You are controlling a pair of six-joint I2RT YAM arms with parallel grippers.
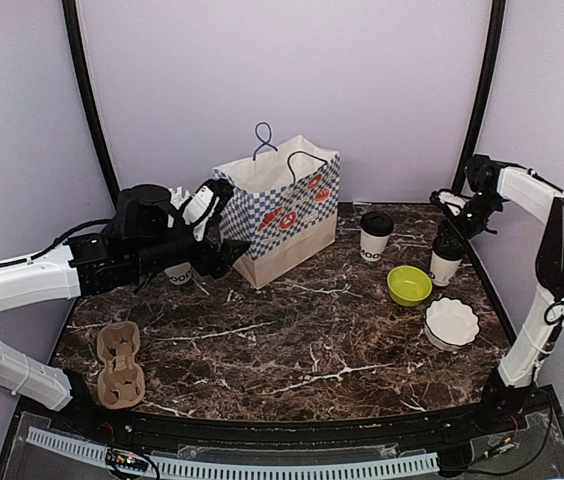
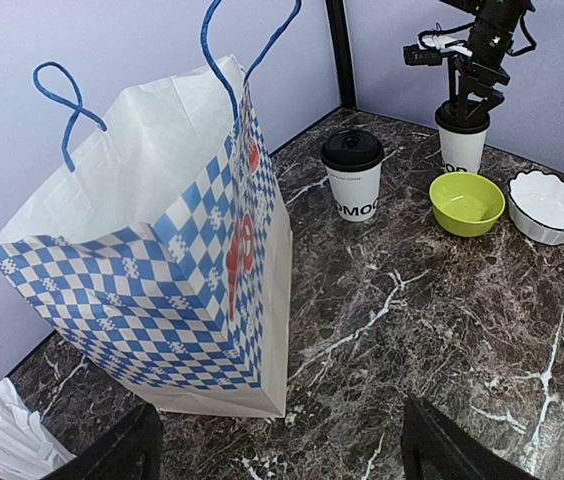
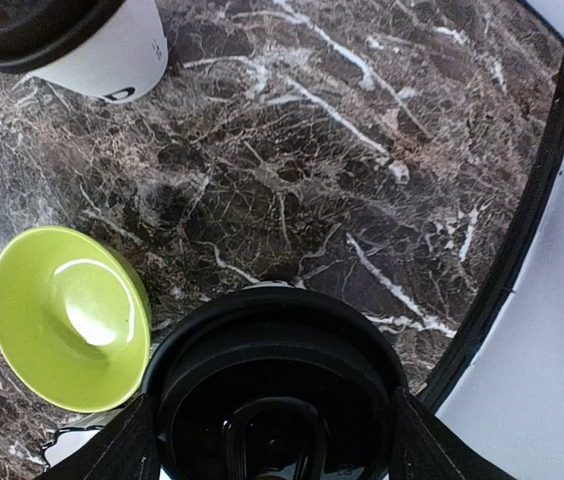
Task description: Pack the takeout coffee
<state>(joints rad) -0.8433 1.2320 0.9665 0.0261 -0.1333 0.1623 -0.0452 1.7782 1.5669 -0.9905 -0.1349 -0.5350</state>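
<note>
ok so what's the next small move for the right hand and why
Probably move the cup it's holding. The right hand hangs right over the coffee cup by the green bowl, its fingers already gripping the black lid.

The bag (image 1: 282,215) at centre is blue-and-white checked with red motifs above a plain cream base. It stands on a dark brown marble table (image 1: 292,340) veined white. At right, the centre cup (image 1: 375,240) and the edge cup (image 1: 445,268) are white with black lids and lettering, beside a lime-green bowl (image 1: 409,285).
</note>
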